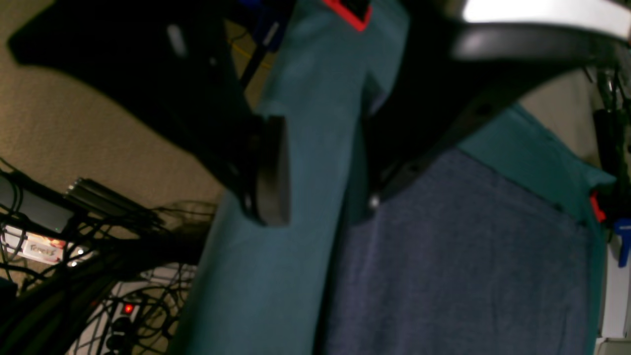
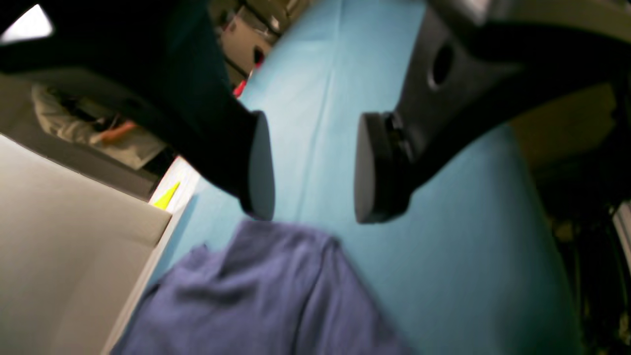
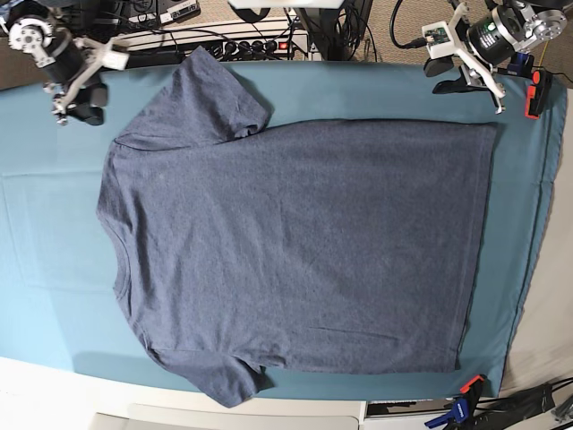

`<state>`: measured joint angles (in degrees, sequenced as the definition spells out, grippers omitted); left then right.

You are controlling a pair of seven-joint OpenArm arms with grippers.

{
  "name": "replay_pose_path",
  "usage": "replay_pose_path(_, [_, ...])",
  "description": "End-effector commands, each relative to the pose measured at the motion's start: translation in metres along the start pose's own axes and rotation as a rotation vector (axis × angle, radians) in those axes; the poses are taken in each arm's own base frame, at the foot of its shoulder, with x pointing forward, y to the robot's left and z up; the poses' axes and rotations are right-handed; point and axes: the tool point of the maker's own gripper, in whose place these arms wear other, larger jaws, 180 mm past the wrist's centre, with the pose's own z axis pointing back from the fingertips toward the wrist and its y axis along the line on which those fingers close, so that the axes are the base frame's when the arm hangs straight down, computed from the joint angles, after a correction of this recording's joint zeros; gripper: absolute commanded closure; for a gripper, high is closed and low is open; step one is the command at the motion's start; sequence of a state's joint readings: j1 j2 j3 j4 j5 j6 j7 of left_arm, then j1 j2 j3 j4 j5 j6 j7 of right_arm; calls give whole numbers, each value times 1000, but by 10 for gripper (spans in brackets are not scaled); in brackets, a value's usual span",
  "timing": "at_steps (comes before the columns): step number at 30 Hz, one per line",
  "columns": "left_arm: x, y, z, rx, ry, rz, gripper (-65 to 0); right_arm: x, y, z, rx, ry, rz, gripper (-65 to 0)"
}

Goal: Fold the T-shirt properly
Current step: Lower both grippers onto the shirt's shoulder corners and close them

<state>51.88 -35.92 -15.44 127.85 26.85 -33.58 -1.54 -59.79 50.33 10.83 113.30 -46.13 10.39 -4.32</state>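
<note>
The navy T-shirt point(image 3: 295, 242) lies spread flat on the teal table cloth point(image 3: 45, 269), collar to the left, hem to the right, one sleeve point(image 3: 219, 98) toward the far edge. No lettering shows on the T-shirt. My right gripper point(image 3: 79, 103) hovers at the far left corner, open, and the wrist view shows its pads point(image 2: 259, 167) apart high above bare cloth beside the T-shirt point(image 2: 256, 296). At the far right corner, off the hem, my left gripper point(image 3: 455, 85) is open too, with only cloth between its fingers point(image 1: 271, 170) and the T-shirt point(image 1: 468, 256) beside them.
A red clamp point(image 3: 537, 94) and a blue-and-red clamp point(image 3: 464, 403) pin the cloth at the right edge. Behind the far edge are a power strip and cables point(image 3: 251, 40). A white table edge point(image 3: 54, 394) runs along the near side.
</note>
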Motion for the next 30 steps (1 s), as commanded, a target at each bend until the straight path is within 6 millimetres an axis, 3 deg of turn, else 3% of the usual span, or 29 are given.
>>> replay_pose_path(1, [7, 2, 3, 1, -30, 1, -220, 1, -8, -1, -24, 0, 25, -275])
replay_pose_path(10, [10, 0, 3, -14, -46, 17, -220, 4, -5, -3, -82, 79, 4, -275])
replay_pose_path(14, [10, 4, 2, -9, -48, 6, -220, 14, 9, -6, -60, 69, 10, -275])
replay_pose_path(22, [10, 5, 2, -4, -48, 5, -220, 4, 39, -24, -54, 138, 96, -275])
replay_pose_path(26, [10, 5, 2, -4, -48, 6, -220, 12, 48, -34, -43, 134, 92, -275])
replay_pose_path(30, [10, 5, 2, -5, -48, 6, -220, 34, 48, -42, -71, 107, 61, -275])
